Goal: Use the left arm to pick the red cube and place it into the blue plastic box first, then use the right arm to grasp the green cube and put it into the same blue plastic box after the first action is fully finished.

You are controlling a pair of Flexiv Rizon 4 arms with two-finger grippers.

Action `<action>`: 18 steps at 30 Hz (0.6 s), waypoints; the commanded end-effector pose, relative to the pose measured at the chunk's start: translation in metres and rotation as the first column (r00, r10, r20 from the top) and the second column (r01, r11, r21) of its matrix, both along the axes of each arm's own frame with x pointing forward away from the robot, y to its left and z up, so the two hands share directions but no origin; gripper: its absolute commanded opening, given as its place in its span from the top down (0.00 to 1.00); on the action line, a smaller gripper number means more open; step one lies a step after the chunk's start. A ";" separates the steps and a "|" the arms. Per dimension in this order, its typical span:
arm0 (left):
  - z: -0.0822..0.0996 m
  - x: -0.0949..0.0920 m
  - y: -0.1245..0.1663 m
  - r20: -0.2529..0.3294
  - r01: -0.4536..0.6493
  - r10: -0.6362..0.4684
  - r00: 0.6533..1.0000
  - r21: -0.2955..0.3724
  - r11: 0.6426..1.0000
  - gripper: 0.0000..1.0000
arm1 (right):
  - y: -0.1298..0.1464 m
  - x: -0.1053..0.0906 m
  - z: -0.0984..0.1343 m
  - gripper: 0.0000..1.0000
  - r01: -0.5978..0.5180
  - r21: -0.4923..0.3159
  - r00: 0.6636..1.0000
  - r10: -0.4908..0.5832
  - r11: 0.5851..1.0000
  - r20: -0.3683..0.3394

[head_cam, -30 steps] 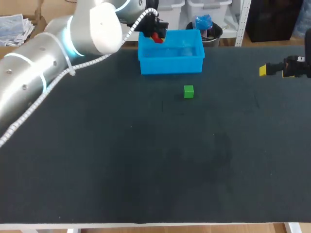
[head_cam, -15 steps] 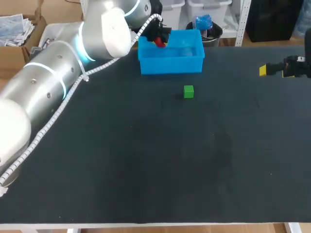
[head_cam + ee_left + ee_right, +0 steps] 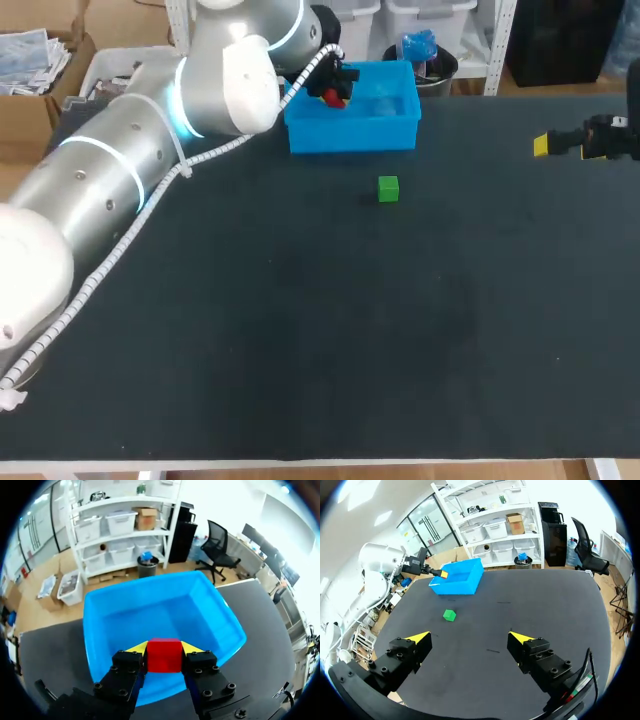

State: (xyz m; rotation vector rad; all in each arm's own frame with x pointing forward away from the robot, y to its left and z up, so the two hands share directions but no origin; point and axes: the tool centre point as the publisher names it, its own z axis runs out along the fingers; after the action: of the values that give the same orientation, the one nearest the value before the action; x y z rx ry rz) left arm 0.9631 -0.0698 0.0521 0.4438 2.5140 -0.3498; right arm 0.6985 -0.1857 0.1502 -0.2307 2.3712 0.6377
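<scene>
The red cube (image 3: 164, 655) sits between the yellow-tipped fingers of my left gripper (image 3: 164, 649), which is shut on it, held over the near part of the blue plastic box (image 3: 125, 615). From the head view the left gripper (image 3: 333, 90) hangs above the left end of the blue box (image 3: 352, 132), with the red cube (image 3: 334, 98) just visible. The green cube (image 3: 388, 188) rests on the dark table in front of the box. My right gripper (image 3: 545, 144) is at the right edge, open and holding nothing. Far ahead of the right gripper (image 3: 470, 639) lie the green cube (image 3: 449, 615) and the blue box (image 3: 460, 582).
The dark table (image 3: 320, 330) spreads wide in front of the green cube. My left arm (image 3: 120, 190) crosses the table's left side up to the box.
My left arm has swung farther over the box's left end, carrying the red cube a little right and lower. The right arm and green cube kept still.
</scene>
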 end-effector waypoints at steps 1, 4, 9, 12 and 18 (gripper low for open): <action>-0.009 0.033 -0.015 -0.129 0.020 -0.013 0.992 0.052 0.998 0.47 | 0.000 0.001 0.000 0.00 0.000 -0.001 1.000 0.000 1.000 0.000; -0.003 0.034 -0.014 -0.126 0.013 -0.006 0.992 0.049 0.999 0.00 | 0.000 0.001 0.000 0.00 0.000 -0.001 1.000 0.000 1.000 0.000; 0.013 0.033 -0.014 -0.094 0.008 -0.004 0.996 0.045 0.999 0.00 | 0.000 0.001 0.000 0.00 0.000 -0.001 1.000 0.000 1.000 0.000; 0.027 0.027 -0.013 -0.072 0.018 -0.016 0.997 0.032 0.999 0.00 | 0.000 0.001 0.000 0.00 0.000 -0.001 1.000 0.000 1.000 0.000; 0.060 0.002 0.002 -0.026 0.032 -0.033 0.999 -0.024 0.999 0.00 | 0.000 0.001 0.000 0.00 0.000 -0.001 1.000 0.000 1.000 0.000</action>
State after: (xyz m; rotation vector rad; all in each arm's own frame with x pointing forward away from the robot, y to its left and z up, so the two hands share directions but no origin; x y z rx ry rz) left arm 0.9748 -0.0792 0.0971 0.4326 2.4309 -0.3961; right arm 0.6985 -0.1857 0.1502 -0.2307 2.3712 0.6377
